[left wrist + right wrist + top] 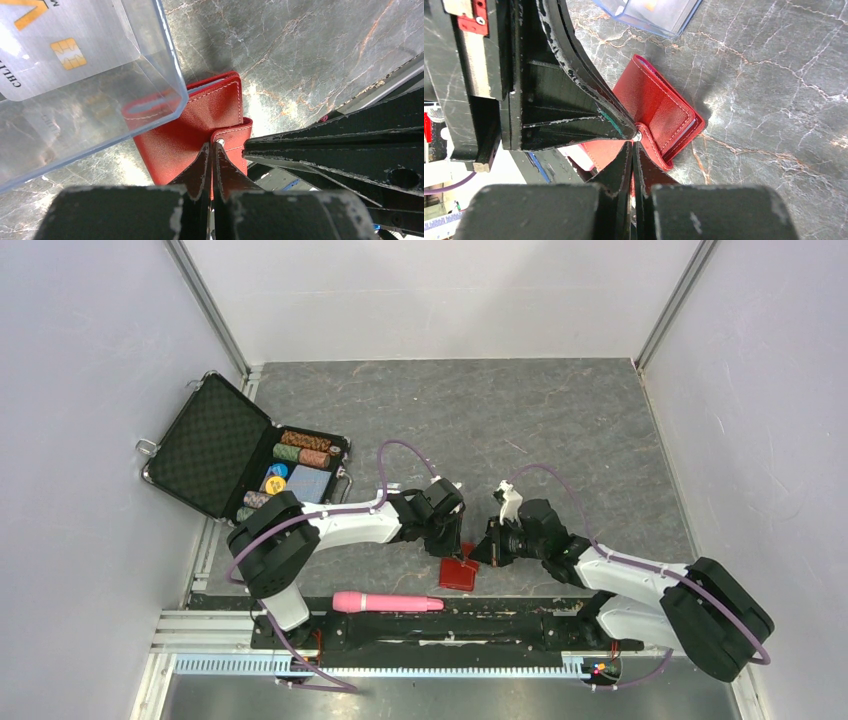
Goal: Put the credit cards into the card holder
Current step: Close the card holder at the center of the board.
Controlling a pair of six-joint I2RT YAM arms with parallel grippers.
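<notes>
The red card holder (459,573) lies folded on the grey mat between both arms. My left gripper (212,147) is shut on its snap tab by the metal stud, with a red sliver showing between the jaws. The right gripper (633,145) is shut on the same tab of the card holder (649,100) from the opposite side. In the top view the left gripper (458,542) and right gripper (478,553) meet just above the wallet. A grey credit card (45,50) with a gold chip lies inside a clear case behind the card holder (200,120).
The clear plastic case (100,115) overlaps the wallet's far corner; it also shows as a clear case (649,15) in the right wrist view. An open black chip briefcase (240,465) stands at the back left. A pink cylinder (385,602) lies on the near rail.
</notes>
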